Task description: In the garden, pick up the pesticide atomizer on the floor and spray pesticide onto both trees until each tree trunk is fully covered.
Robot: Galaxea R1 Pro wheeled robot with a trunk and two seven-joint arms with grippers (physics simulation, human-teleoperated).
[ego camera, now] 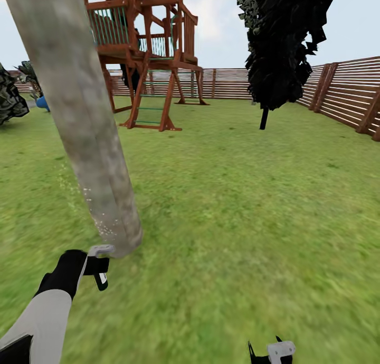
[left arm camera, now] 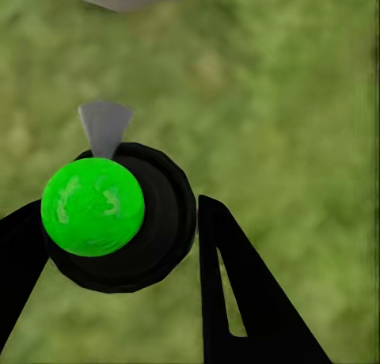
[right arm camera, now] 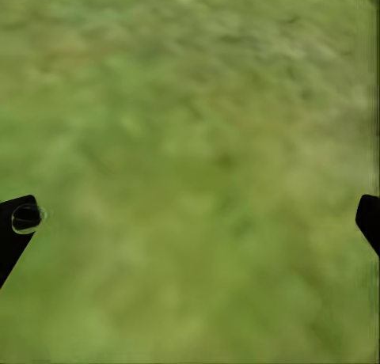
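Left gripper (ego camera: 100, 269) clamped on pesticide atomizer (left arm camera: 119, 218), leaning tree trunk (ego camera: 84, 121) just beyond at 12 o'clock; right gripper (right arm camera: 190, 221) spread apart.

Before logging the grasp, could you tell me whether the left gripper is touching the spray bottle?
Touching: the left wrist view shows the left gripper with its fingers pressed against both sides of the spray bottle.
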